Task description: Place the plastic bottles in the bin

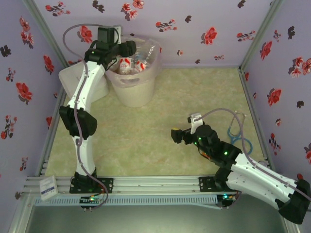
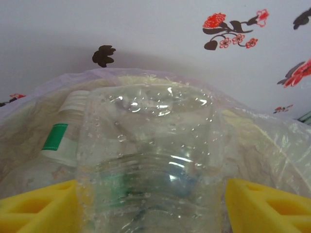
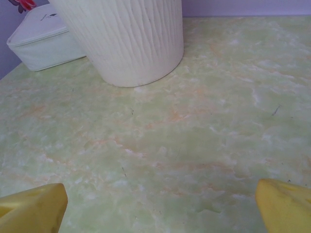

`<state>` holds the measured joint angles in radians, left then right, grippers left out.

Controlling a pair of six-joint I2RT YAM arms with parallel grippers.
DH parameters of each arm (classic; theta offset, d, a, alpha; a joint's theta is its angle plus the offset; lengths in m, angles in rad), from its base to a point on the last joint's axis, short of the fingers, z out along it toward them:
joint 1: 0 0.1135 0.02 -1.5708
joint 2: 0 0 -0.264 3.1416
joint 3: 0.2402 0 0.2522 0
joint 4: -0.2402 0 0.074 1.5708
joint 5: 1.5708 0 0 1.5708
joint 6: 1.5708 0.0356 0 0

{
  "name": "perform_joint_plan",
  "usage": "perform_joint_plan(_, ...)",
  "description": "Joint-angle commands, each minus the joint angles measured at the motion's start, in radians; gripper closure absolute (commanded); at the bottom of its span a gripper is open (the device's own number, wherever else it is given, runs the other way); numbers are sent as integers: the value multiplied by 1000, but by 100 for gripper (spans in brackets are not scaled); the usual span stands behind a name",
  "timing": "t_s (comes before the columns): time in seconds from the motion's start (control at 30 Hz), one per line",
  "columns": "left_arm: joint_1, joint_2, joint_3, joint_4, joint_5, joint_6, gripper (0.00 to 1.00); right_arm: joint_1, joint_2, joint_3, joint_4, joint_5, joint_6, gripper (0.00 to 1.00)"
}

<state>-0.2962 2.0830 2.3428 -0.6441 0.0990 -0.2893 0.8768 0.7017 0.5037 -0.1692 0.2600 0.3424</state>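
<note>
My left gripper [image 1: 129, 48] hangs over the rim of the pale bin [image 1: 132, 90] at the back left. A clear ribbed plastic bottle [image 2: 150, 160] stands between its yellow fingers [image 2: 39, 206]. The jaws are open: the left finger lies against the bottle, and a thin gap shows at the right one. Below it, inside the liner bag [image 2: 272, 145], lies another bottle with a white cap and green label [image 2: 65, 131]. Several bottles with red labels [image 1: 127, 64] fill the bin. My right gripper [image 1: 174, 135] hovers open over the bare table, with nothing between its fingers [image 3: 34, 206]. The bin's ribbed wall [image 3: 126, 43] stands ahead of it.
A white lidded box [image 3: 41, 43] sits left of the bin, partly behind my left arm [image 1: 80, 97]. A teal ringed object [image 1: 241, 139] lies near the right wall. Flowered walls close off three sides.
</note>
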Motion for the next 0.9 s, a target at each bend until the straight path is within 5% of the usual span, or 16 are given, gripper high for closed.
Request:
perform_joint_plan(0.0,8,-74,-12,3,8,14,20,-7,0,-8,-10,28,19,1)
perform_joint_plan(0.33,-57,-248,-103,82,-31,115,1,-6,28,-5,12,32,29,0)
perform_joint_plan(0.6,-206,-210,-147,134,-119,208,0,-6,76,33,8,1,41,0)
perform_joint_plan(0.87,-199,-122,-152,100,-184,164,0,-6,27,25,-16,10,55,1)
